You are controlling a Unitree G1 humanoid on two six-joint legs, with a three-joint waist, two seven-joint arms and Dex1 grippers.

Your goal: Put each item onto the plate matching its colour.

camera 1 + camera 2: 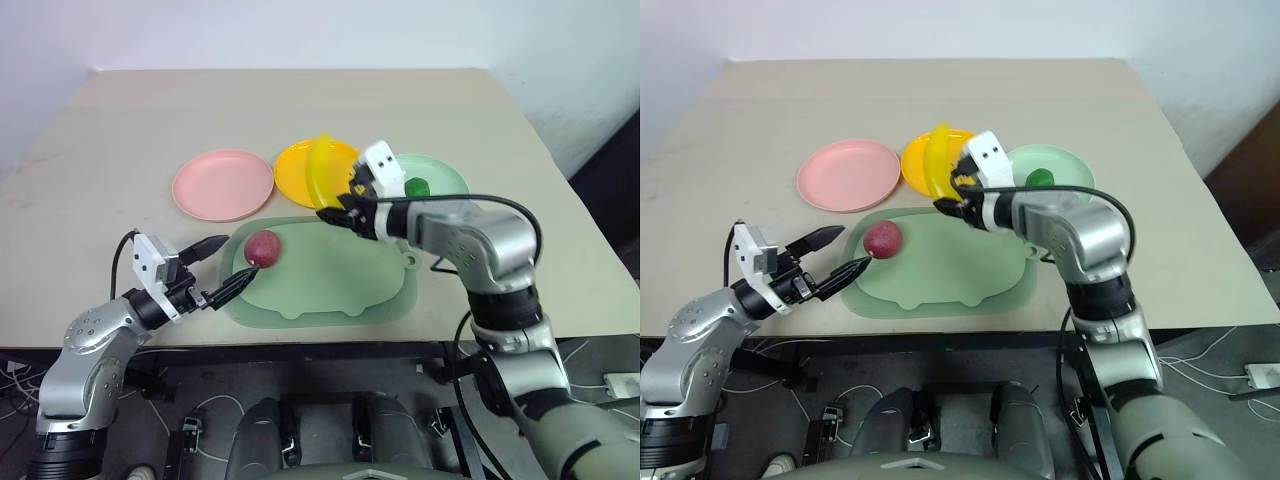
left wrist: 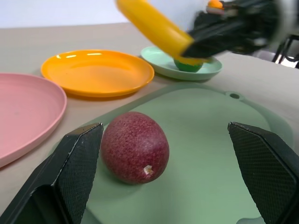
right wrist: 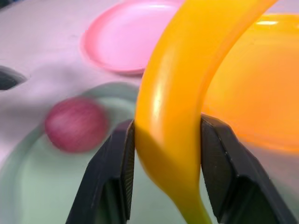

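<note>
Above the yellow plate [image 1: 300, 170], my right claw [image 1: 335, 208] is clamped on the banana [image 1: 322, 170]. My left claw [image 1: 232, 272] stands wide apart beside the plum [image 1: 263, 248] on the tray [image 1: 330, 285]; the green fruit [image 1: 417, 186] sits on the mint plate [image 1: 445, 178], the pink plate [image 1: 222, 184] bare.

Head pair: I look forward and down over the table [image 1: 120, 120], from well back.
Left wrist: low, level, close to the plum [image 2: 134, 147].
Right wrist: very near the banana [image 3: 180, 93].
Shared: tray [image 1: 340, 280], pink plate [image 1: 222, 184], yellow plate [image 2: 97, 71].
</note>
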